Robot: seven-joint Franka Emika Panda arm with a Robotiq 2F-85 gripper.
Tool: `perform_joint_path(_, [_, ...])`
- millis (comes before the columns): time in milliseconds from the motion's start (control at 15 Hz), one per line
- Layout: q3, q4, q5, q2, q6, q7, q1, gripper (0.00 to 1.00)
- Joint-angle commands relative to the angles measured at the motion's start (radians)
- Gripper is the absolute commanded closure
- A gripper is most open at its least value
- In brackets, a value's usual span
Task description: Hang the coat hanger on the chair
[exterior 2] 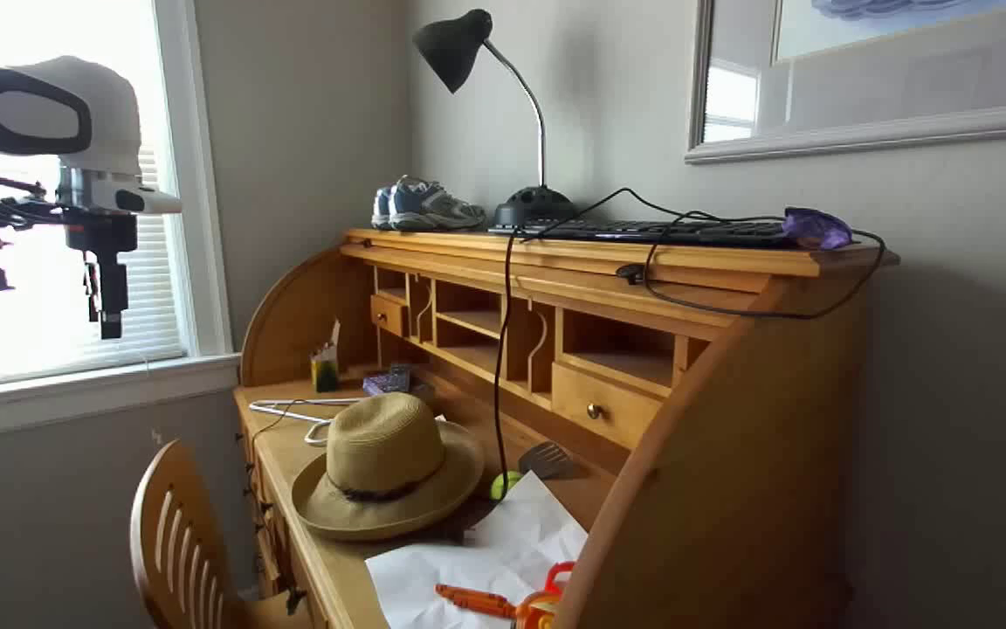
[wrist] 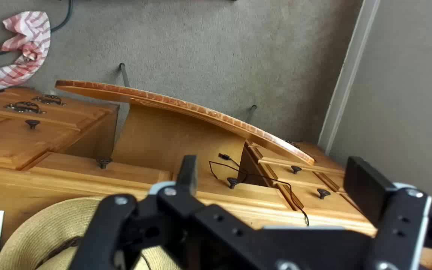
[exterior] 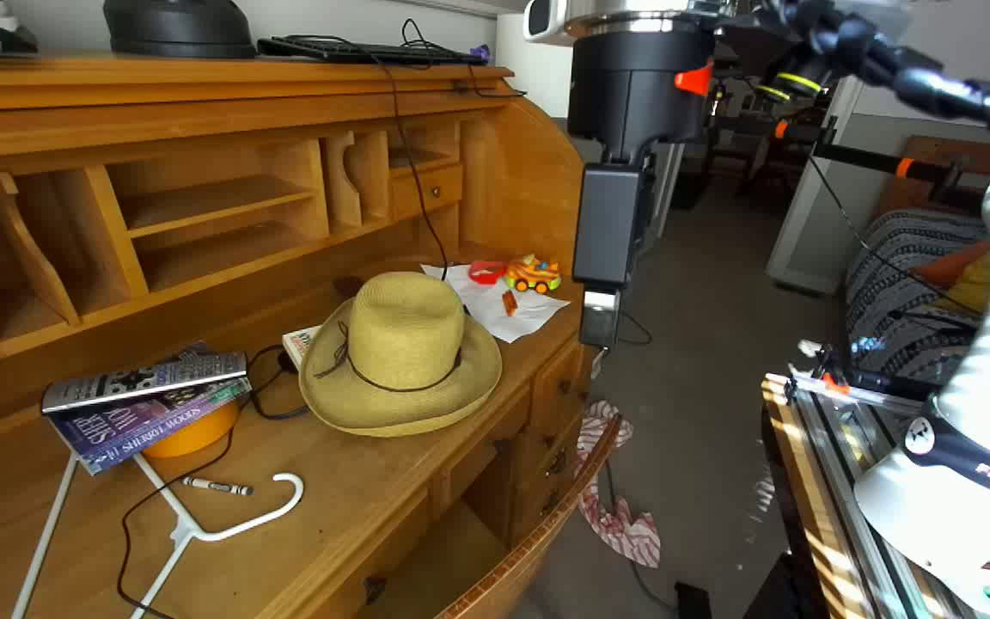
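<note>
One hanger (exterior: 186, 531), hook (exterior: 298, 490) toward hat (exterior: 409, 344), long axis front-to-back

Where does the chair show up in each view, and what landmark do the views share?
In an exterior view: the chair is at the bottom, about the middle, below and right of the hat.
In an exterior view: the chair is at the bottom left, left of the hat.
In the wrist view: the chair slants across the upper middle, above the hat.
Shared landmark: the hat, in all three.
</note>
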Motion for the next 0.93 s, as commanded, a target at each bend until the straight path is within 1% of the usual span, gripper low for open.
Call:
perform_joint_path(0, [-0.002, 0.001, -0.001, 0.000, -0.002, 0.000, 0.001, 0.00])
perform_joint_path(333, [-0.001, 0.001, -0.001, 0.000, -0.002, 0.000, 0.001, 0.00])
perform_joint_path(533, [0.002, 0.064, -0.041, 0.087, 0.021, 0.004, -0.018, 0.00])
perform_joint_path(733, [0.003, 0.151, -0.105, 0.193, 0.033, 0.009, -0.039, 0.00])
perform_joint_path(867, [-0.012, 0.206, -0.097, 0.268, 0.066, 0.014, -0.044, 0.00])
